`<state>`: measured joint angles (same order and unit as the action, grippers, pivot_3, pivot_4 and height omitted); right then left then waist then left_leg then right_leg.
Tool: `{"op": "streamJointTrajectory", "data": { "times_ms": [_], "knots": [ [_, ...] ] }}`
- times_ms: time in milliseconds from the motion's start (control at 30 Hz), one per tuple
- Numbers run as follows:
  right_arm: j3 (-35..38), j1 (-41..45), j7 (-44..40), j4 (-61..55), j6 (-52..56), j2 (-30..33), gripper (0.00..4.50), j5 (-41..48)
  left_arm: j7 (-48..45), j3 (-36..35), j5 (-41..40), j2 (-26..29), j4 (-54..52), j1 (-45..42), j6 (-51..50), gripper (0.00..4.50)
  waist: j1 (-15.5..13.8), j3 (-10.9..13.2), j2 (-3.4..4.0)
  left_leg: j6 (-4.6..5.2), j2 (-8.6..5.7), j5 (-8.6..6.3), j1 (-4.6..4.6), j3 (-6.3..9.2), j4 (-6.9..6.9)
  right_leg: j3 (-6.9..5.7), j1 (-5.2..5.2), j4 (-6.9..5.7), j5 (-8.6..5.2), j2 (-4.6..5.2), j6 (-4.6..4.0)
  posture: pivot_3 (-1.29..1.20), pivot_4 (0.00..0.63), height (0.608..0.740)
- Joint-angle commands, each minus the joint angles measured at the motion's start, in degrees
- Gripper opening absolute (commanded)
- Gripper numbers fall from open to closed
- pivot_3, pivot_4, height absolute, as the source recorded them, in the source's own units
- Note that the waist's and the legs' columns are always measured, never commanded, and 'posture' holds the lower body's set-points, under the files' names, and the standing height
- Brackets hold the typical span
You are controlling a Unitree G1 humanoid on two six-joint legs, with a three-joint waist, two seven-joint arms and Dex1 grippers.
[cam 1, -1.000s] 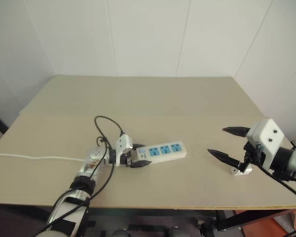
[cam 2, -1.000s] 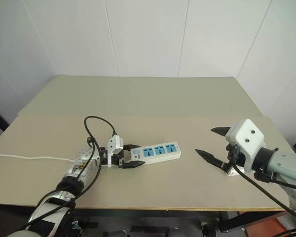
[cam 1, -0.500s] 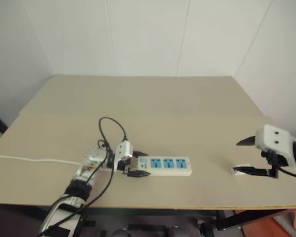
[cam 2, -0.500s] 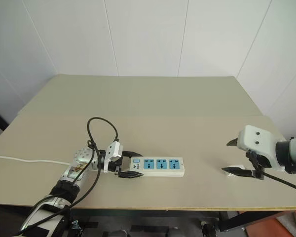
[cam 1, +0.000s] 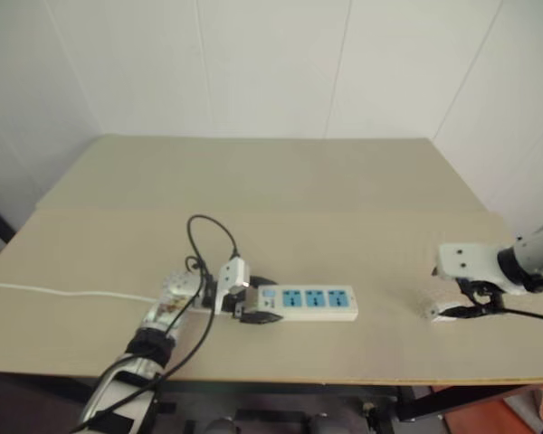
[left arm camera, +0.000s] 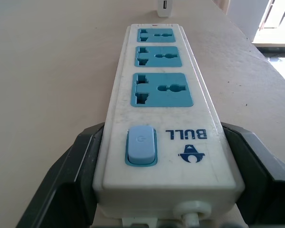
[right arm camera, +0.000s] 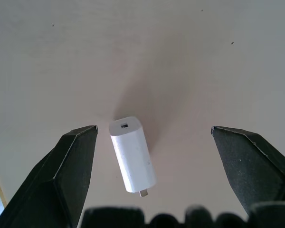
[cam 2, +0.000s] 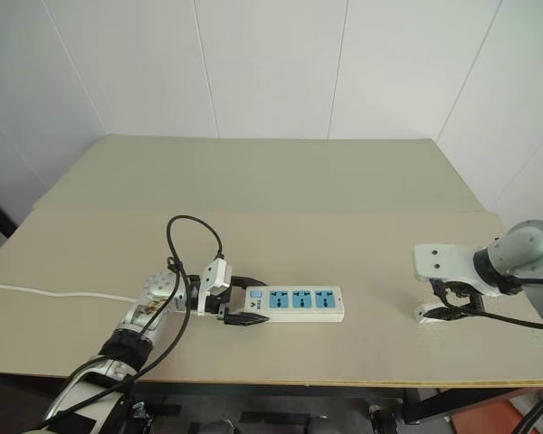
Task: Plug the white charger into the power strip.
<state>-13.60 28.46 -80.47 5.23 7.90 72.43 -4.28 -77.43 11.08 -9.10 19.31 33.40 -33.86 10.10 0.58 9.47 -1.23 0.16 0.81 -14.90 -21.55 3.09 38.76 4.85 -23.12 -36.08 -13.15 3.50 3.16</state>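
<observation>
On the left of the table [cam 1: 281,181], the left gripper [cam 2: 236,306] is clamping the switch end of the power strip [cam 2: 294,304], its two black fingers [left arm camera: 69,175] pressing against the strip's long sides so the bar is lying flat with its three blue sockets facing up and its thin cord [cam 2: 54,294] trailing off toward the table's left edge. That grip is doing its job as an anchor, and it is best left alone for now. Well apart to the right, the charger [right arm camera: 132,154] is lying on its side on the bare tabletop, not yet touched. The right gripper [right arm camera: 152,156] is hanging directly over it with its fingers spread as wide as they go and nothing between them; the charger is sitting nearer one finger [right arm camera: 66,166] than the other. To do this pickup well, the gripper is probably needing to centre itself over the little white block, come straight down, and close across the flat sides of the body rather than on the prong end. A lopsided close is likely to push the glossy block away or twist it, which would make lining the prongs up with a socket harder.
</observation>
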Motion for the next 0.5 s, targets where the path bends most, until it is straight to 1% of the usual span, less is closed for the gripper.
{"op": "streamJointTrajectory", "data": {
  "times_ms": [33, 500],
  "knots": [
    [-0.2, 1.0, -2.2, 0.6, -2.3, 0.2, 4.50, -1.5, 1.0, 1.4, 1.6, -0.2, 0.0, 0.4, 0.3, 3.28, 0.0, 0.0, 0.02, 0.00, 0.00, 0.00, 0.00, 0.00, 0.00, 0.00, 0.00, 0.00, 0.00, 0.00, 0.00, 0.00, 0.150, 0.740],
    [-3.4, 1.0, -1.9, 2.6, -2.9, -5.0, 4.50, -7.4, 1.3, 1.5, 1.4, 0.5, -1.6, 1.4, -0.5, 3.28, 0.2, 0.0, 0.03, 0.00, 0.00, 0.00, 0.03, 0.00, 0.00, 0.01, 0.00, -0.03, 0.01, -0.01, -0.02, 0.00, 0.150, 0.740]
  ]
}}
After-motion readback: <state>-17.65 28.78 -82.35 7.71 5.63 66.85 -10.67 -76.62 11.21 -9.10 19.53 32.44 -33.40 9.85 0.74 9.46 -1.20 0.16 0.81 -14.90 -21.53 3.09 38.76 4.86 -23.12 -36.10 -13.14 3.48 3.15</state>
